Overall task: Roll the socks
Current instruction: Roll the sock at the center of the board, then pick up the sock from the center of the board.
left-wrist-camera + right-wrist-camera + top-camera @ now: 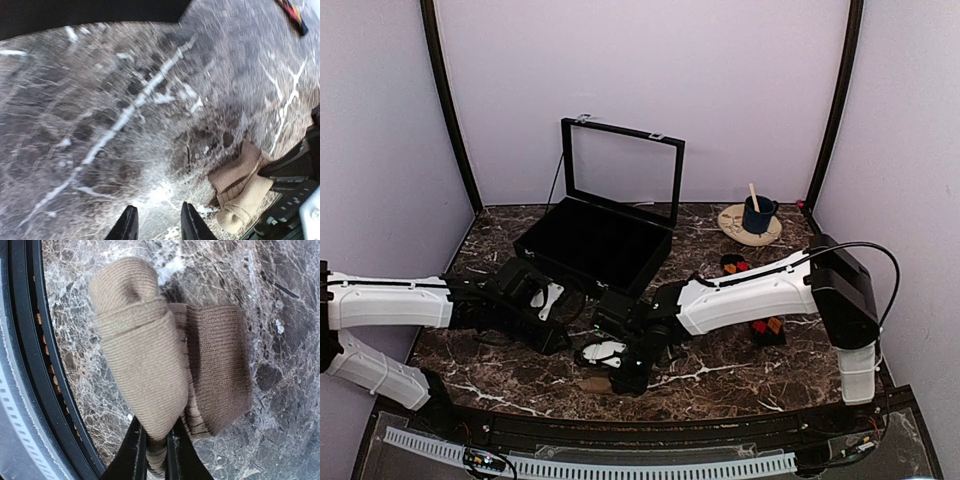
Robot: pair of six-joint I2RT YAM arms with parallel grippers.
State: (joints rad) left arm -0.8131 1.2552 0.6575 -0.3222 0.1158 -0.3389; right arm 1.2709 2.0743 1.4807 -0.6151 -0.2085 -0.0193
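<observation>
As the right arm stretches in from the side, the right gripper (156, 456) is down at the near-middle of the marble table (740, 385), its fingers pinched almost together on a fold of the socks (145, 360). And what a bundle: tan side out, a lighter rolled lump lying against a darker brown ribbed band, resting on the table close to its near rim. Over to the left gripper (157, 227): fingers parted a little, nothing between them, hovering over the marble near the bundle but apart from it. Behind both arms the black box (595, 245) sits with its lid up, and at the far right a blue mug (757, 214) stands on a round wooden coaster (730, 222). Small black-and-orange pieces (767, 330) lie near the right arm; what they are, I can't tell.
</observation>
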